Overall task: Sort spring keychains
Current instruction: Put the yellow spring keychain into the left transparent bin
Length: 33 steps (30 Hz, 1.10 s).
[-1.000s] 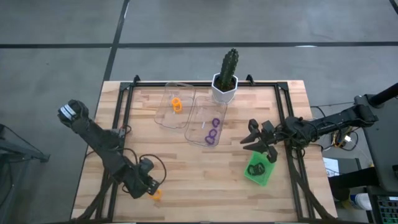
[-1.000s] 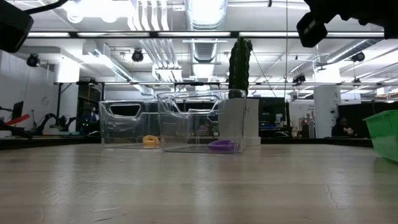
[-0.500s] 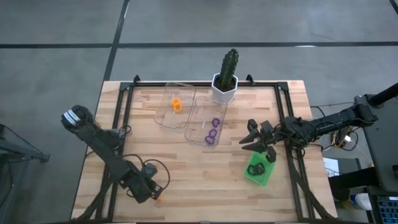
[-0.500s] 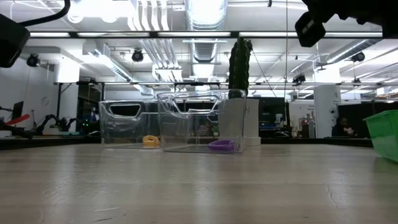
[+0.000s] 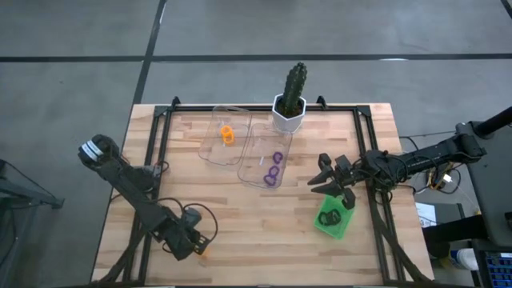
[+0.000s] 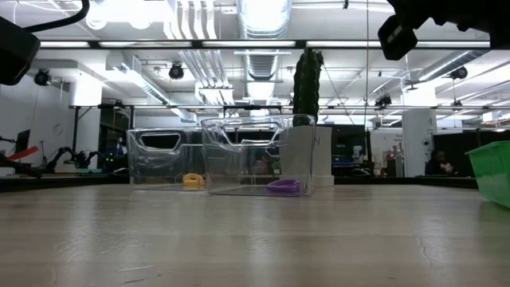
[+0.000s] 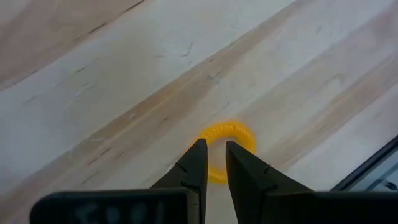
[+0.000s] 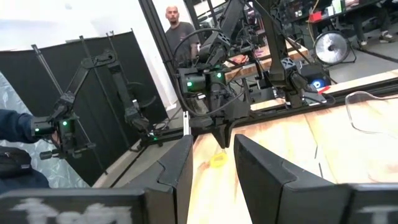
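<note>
An orange spring keychain (image 7: 227, 146) lies flat on the wood near the table's front left. My left gripper (image 5: 194, 244) points steeply down over it, fingers a narrow gap apart. One fingertip (image 7: 231, 149) stands inside the loop, the other (image 7: 199, 148) outside its rim. My right gripper (image 5: 326, 186) hovers level and open at the right, above the green tray (image 5: 342, 228), which holds a black keychain (image 5: 328, 216). An orange keychain (image 5: 227, 134) lies in the left clear tray (image 5: 210, 148). Purple ones (image 5: 272, 170) lie in the right clear tray (image 5: 256, 152). My left gripper comes from above at the orange keychain's rim (image 7: 215, 173), which runs between its two fingers, one inside the loop and one outside. Whether the fingers touch the rim I cannot tell. The keychain lies flat on the table.
A cactus in a white pot (image 5: 290, 104) stands at the far edge behind the clear trays. Black frame rails (image 5: 156, 160) run along the table's left and right sides. Bare wood lies between the trays and the front edge. A person (image 8: 176, 25) stands in the room beyond.
My left gripper has sunk toward the orange keychain near the front edge, then held still. Its finger gap looks the same. The right arm has kept still.
</note>
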Motion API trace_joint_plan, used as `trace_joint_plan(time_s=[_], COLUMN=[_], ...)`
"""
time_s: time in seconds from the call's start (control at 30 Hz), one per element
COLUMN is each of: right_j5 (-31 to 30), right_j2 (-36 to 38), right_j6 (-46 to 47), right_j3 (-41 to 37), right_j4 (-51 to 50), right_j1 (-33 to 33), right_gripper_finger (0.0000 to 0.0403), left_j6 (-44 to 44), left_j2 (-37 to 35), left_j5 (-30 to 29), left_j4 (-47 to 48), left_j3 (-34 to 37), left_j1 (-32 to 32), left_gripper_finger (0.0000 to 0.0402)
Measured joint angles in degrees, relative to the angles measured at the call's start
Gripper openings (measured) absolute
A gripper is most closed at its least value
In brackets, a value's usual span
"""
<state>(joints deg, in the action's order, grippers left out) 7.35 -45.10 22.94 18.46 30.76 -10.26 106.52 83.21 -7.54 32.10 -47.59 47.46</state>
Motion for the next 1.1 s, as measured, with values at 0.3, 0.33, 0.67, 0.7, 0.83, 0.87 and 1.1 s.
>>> trace_joint_plan(time_s=[0.3,0.33,0.67,0.7,0.83,0.87,1.1], right_j5=[0.0,0.0,0.1,0.1,0.1,0.1,0.1], right_j2=[0.0,0.0,0.0,0.0,0.0,0.0,0.0], right_j6=[0.0,0.0,0.0,0.0,0.0,0.0,0.0], right_j3=[0.0,0.0,0.0,0.0,0.0,0.0,0.0], right_j4=[0.0,0.0,0.0,0.0,0.0,0.0,0.0], right_j1=[0.0,0.0,0.0,0.0,0.0,0.0,0.0], right_gripper_finger=[0.0112,0.0111,0.0112,0.0112,0.0111,0.0112,0.0112], left_j6=[-0.4,-0.4,-1.7,-1.5,1.2,1.1,-5.2], left_j2=[0.0,0.0,0.0,0.0,-0.1,-0.1,-0.1], left_j5=[-3.1,-3.1,-3.0,-3.0,-2.3,-2.2,-0.9], left_j4=[0.2,0.2,0.3,0.4,2.2,2.0,-4.8], left_j3=[0.0,0.0,0.0,0.0,0.1,0.1,0.0], left_j1=[0.0,0.0,0.0,0.0,0.0,0.0,0.2], left_gripper_finger=[0.0051,0.0051,0.0080,0.0088,0.0115,0.0117,0.0120])
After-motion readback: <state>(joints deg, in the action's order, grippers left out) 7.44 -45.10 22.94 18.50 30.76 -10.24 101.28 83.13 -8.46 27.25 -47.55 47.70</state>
